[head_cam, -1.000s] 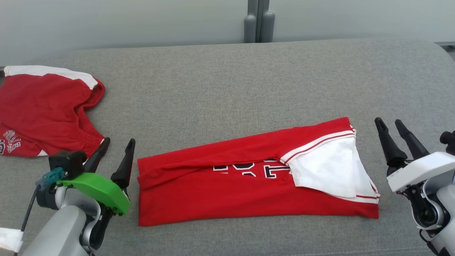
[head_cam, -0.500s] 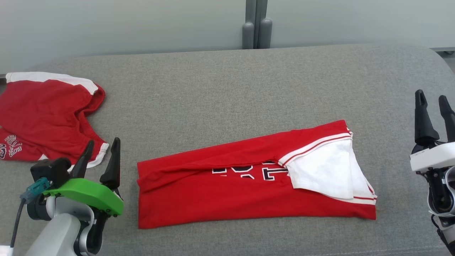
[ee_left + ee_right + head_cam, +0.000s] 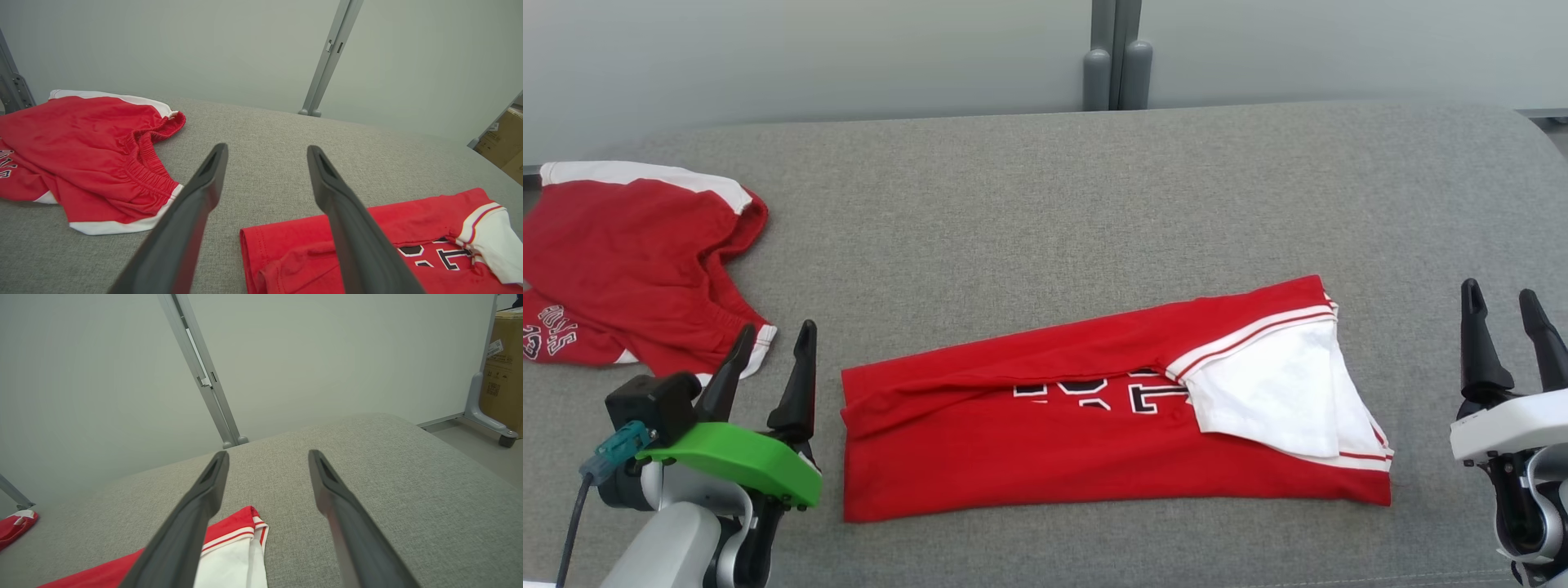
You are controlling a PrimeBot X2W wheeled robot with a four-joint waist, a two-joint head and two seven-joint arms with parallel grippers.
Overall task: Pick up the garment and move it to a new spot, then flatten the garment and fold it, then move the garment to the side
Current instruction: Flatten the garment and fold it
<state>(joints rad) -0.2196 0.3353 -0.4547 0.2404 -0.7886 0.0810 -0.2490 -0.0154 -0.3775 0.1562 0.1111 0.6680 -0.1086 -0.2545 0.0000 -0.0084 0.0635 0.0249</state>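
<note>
Two red garments lie on the grey fabric-covered bench (image 3: pixel 1045 204). One is the red jersey (image 3: pixel 1029 457), folded into a long band near the middle of the bench, and every place here is given from it. A white sleeve (image 3: pixel 1274 392) with red-and-white striped trim lies turned over the jersey's right end. One strip of dark, white-edged lettering (image 3: pixel 1094 390) shows under the jersey's upper fold, just left of the sleeve. The other garment, a pair of red shorts (image 3: pixel 629 261) with white trim and an elastic waistband, lies crumpled well to the left of the jersey and farther back, apart from it.

There are two end effectors, each with two dark fingers. The left end effector (image 3: pixel 778 328) hangs just off the jersey's left end, between jersey and shorts, its fingers spread wide with nothing between them. The right end effector (image 3: pixel 1498 291) stands off the jersey's right end with bare bench between, equally wide and empty.

Behind the jersey, past the bench's far edge, one grey metal upright (image 3: pixel 1117 53) rises against the pale wall. One cardboard box (image 3: pixel 504 367) stands beyond the bench, far right of the jersey
</note>
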